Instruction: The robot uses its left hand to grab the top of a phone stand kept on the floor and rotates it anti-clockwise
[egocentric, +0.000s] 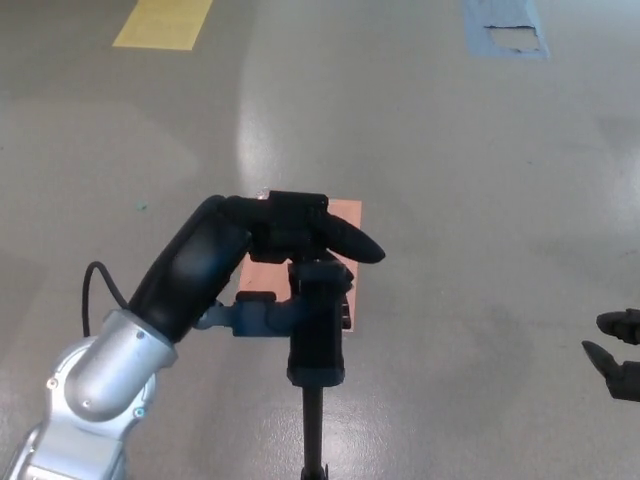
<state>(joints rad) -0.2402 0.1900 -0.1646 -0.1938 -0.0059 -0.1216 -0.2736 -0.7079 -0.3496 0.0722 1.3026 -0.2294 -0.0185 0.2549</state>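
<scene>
A black phone stand (317, 340) rises from the floor at the lower middle, its thin pole running down to the picture's bottom edge. My left hand (285, 245) is wrapped over the stand's top clamp, fingers above it and thumb on its left side, so it is shut on the stand's head. My left forearm, black then silver, comes in from the lower left. Only the fingertips of my right hand (618, 352) show at the right edge, low and far from the stand.
An orange-pink square mat (340, 215) lies on the grey floor behind the stand, mostly covered by my hand. A yellow floor marking (165, 22) sits at the top left and a blue patch (507, 28) at the top right.
</scene>
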